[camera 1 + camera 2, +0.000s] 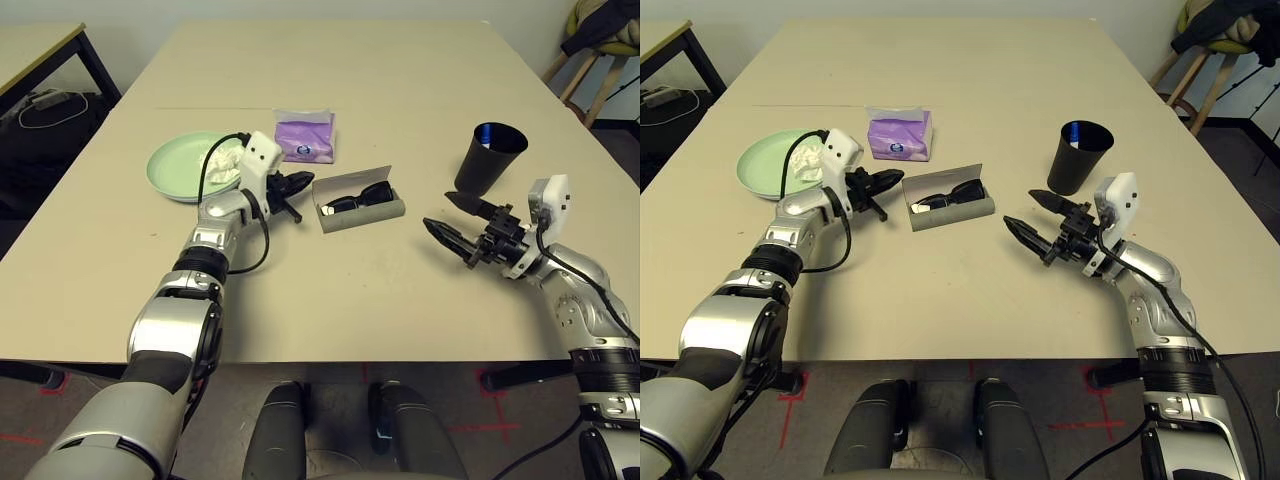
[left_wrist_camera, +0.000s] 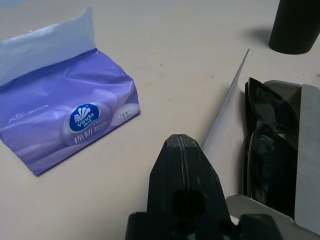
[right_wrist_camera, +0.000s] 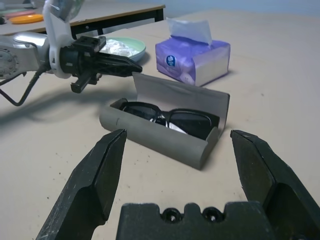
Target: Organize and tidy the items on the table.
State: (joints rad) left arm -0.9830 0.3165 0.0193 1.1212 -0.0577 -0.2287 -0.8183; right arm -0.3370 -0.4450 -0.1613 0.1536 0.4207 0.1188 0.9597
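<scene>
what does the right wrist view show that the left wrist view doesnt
Right wrist view alone: the left pincer seen from outside, shut, its tip by the raised lid of the glasses case; the green plate with crumpled tissue behind it; and the right pincer open, facing the case.

Left wrist view alone: the black cup beyond the case.

Both: the purple tissue packet, the open case with black sunglasses inside, and the beige table.

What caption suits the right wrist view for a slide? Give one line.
Open right end effector faces the grey glasses case holding black sunglasses; the shut left end effector nears its raised lid.
</scene>
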